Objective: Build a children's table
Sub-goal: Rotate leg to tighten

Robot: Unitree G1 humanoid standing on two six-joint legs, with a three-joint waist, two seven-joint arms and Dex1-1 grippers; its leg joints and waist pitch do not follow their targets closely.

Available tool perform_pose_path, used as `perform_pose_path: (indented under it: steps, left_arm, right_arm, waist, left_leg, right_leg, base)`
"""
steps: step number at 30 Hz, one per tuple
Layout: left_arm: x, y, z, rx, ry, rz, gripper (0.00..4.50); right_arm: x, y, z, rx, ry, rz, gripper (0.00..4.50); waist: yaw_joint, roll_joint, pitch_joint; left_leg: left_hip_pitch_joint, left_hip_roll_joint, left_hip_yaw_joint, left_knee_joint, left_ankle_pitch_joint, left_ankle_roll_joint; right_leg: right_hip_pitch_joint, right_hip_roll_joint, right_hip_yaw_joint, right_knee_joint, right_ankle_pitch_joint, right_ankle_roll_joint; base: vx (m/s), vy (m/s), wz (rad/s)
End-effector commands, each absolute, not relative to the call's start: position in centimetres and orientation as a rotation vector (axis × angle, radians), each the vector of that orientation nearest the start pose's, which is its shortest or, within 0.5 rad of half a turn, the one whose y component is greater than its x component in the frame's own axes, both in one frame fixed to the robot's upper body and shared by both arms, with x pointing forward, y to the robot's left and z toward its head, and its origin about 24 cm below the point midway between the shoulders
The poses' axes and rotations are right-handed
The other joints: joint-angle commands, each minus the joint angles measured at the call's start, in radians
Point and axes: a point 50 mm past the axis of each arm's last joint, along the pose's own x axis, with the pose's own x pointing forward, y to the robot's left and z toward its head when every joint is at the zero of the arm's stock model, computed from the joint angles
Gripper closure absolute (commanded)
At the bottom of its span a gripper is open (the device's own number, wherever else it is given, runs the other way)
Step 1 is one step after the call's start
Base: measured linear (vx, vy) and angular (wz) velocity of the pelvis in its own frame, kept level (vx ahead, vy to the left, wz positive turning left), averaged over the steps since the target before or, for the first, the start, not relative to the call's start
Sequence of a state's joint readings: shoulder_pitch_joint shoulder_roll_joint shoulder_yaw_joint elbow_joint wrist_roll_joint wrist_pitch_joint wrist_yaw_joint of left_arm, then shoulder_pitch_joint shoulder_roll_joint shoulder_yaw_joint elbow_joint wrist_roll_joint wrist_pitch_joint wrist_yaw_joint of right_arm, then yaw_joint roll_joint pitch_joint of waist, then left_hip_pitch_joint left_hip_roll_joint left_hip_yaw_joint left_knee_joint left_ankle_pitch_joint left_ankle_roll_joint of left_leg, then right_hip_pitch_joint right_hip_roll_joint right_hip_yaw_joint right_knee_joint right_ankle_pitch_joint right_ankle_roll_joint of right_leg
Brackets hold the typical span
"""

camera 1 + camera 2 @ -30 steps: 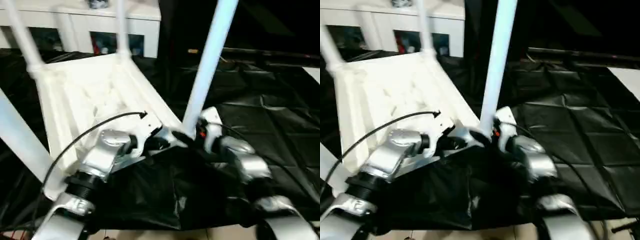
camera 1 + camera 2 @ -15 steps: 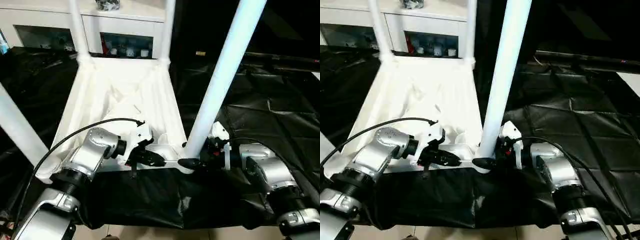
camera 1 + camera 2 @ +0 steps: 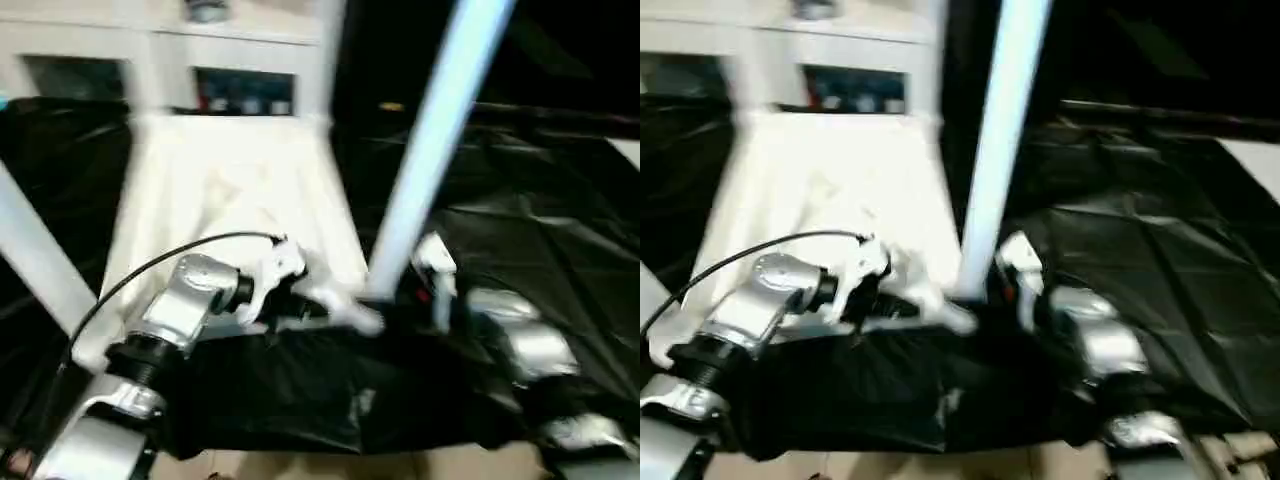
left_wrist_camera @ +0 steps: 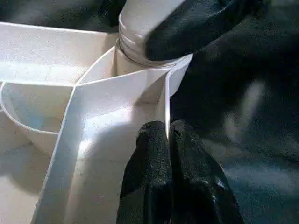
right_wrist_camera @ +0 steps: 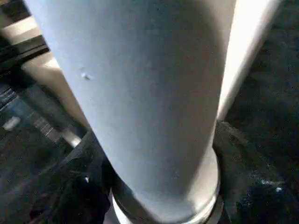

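Head views: the children's table [image 3: 235, 190] is seen upside down on black sheeting [image 3: 540, 230], tabletop ribs up, w/ legs already standing in the corner sockets. The near-right leg [image 3: 425, 165] is flanked by both arms at its base. Compared w/ half a sec. ago the whole picture is shifted and blurred, so camera motion is judged, and table motion too; the leg is in the same socket. The white cabinet [image 3: 150, 50] is seen behind.

Left wrist view: the left gripper [image 4: 169, 140] is pinched tight on the thin tabletop rim [image 4: 166, 107] just beside the corner socket [image 4: 149, 70]. A black finger of the right gripper [image 4: 196, 23] is pressed against the leg base above the socket.

Right wrist view: the leg [image 5: 145, 93] is close up; whether the right gripper's jaws are clamped on it can't be told.

Handling, as judged: hollow plastic, light, stiff but smooth and slippery; rim thin, liable to flex. Leg is best taken low, near the socket; tabletop at rim or ribs.
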State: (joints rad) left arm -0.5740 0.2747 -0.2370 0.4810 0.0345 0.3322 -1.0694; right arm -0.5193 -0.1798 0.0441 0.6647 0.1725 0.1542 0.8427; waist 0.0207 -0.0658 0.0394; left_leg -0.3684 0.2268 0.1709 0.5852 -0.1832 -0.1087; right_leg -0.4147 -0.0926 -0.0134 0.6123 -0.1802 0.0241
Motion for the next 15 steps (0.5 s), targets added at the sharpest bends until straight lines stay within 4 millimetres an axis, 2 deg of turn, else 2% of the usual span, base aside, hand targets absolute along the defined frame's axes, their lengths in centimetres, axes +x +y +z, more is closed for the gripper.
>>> perform_pose_path:
  steps: [1,4,6,8,9,10,15]
  left_arm:
    - [31.6,9.0,5.9,0.225,0.422,-1.172,4.5]
    - [31.3,7.8,5.8,0.205,0.416,-1.132,4.5]
    - [31.0,7.2,5.7,0.196,0.414,-1.133,4.5]
    - [30.8,6.9,5.7,0.188,0.412,-1.137,4.5]
    - [30.9,6.9,5.7,0.19,0.412,-1.134,4.5]
    - [30.9,7.0,5.7,0.195,0.412,-1.128,4.5]
    - [31.3,7.8,6.0,0.222,0.399,-1.137,4.5]
  right_arm:
    - [32.3,-10.2,2.0,0.08,0.369,0.861,1.85]
    - [32.8,-9.1,1.7,0.043,0.381,0.789,1.85]
    - [33.0,-8.5,1.8,0.065,0.367,0.792,1.29]
    - [33.1,-8.1,2.1,0.11,0.357,0.807,1.29]
    - [33.1,-8.1,2.2,0.113,0.354,0.824,1.13]
    - [33.1,-8.2,2.3,0.113,0.348,0.838,0.91]
    - [32.3,-9.1,3.0,0.068,0.313,1.007,0.81]
  waist:
    - [-0.001,0.004,-0.055]
    - [-0.007,0.006,-0.059]
    - [-0.01,0.007,-0.06]
    - [-0.008,0.008,-0.062]
    - [-0.006,0.008,-0.064]
    - [-0.006,0.008,-0.063]
    - [-0.001,0.011,-0.059]
  left_leg:
    - [-0.004,-0.008,0.013,-0.076,-0.222,-0.001]
    - [-0.001,-0.008,0.016,-0.071,-0.184,0.011]
    - [-0.002,-0.009,0.016,-0.07,-0.169,0.022]
    - [0.001,-0.01,0.019,-0.066,-0.15,0.044]
    - [0.002,-0.011,0.02,-0.064,-0.128,0.057]
    - [0.002,-0.011,0.02,-0.064,-0.124,0.063]
    - [0.004,-0.009,0.02,-0.065,-0.174,0.072]
  right_leg:
    - [0.047,-0.017,0.007,-0.071,-0.24,-0.199]
    - [0.047,-0.014,0.009,-0.065,-0.163,-0.217]
    - [0.049,-0.014,0.008,-0.063,-0.127,-0.232]
    - [0.051,-0.01,0.009,-0.059,-0.068,-0.25]
    - [0.052,-0.01,0.008,-0.056,-0.024,-0.26]
    - [0.052,-0.009,0.008,-0.055,-0.013,-0.264]
    - [0.054,-0.009,0.007,-0.063,-0.064,-0.262]
  base:
    - [0.0,0.0,0.0]
    - [0.0,0.0,0.0]
    - [0.0,0.0,0.0]
    - [0.0,0.0,0.0]
    - [0.0,0.0,0.0]
    - [0.0,0.0,0.0]
    - [0.0,0.0,0.0]
